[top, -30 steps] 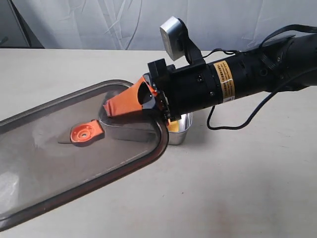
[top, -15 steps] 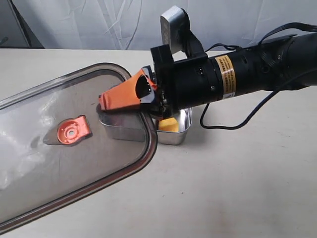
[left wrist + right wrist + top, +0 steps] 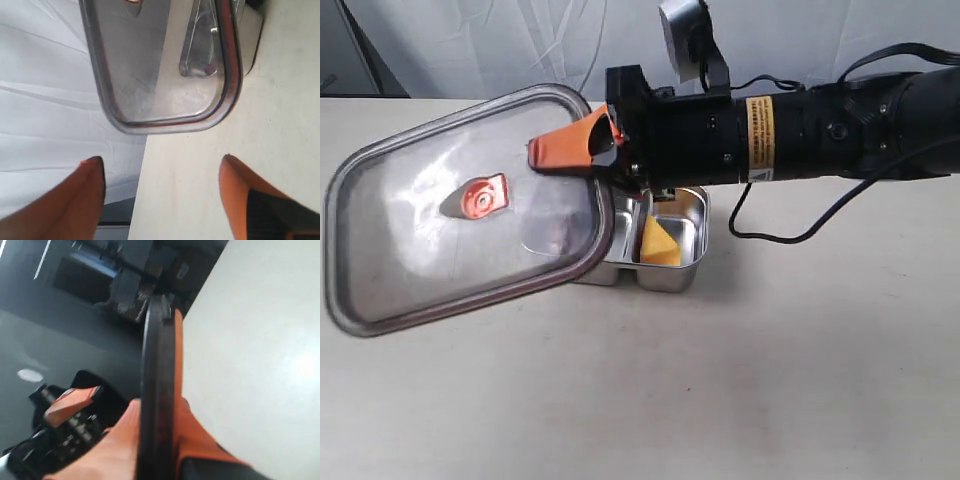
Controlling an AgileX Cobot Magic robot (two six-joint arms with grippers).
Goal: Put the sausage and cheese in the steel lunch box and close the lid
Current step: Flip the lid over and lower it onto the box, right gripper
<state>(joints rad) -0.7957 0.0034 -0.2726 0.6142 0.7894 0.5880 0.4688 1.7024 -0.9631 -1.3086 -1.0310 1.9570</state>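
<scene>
Closure is the step in hand: my right gripper (image 3: 558,150) clamps the lid (image 3: 450,225), tilted over the steel lunch box (image 3: 692,268) mid-frame, cheese (image 3: 658,244) inside. My left gripper (image 3: 161,160) gapes empty. Next: level it, lower squarely.

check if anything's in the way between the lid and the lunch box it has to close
Nothing visible blocks it. The right gripper holds the lid above the steel lunch box, partly covering it. The cheese lies in the uncovered compartment; the part of the box under the lid shows through it.
</scene>
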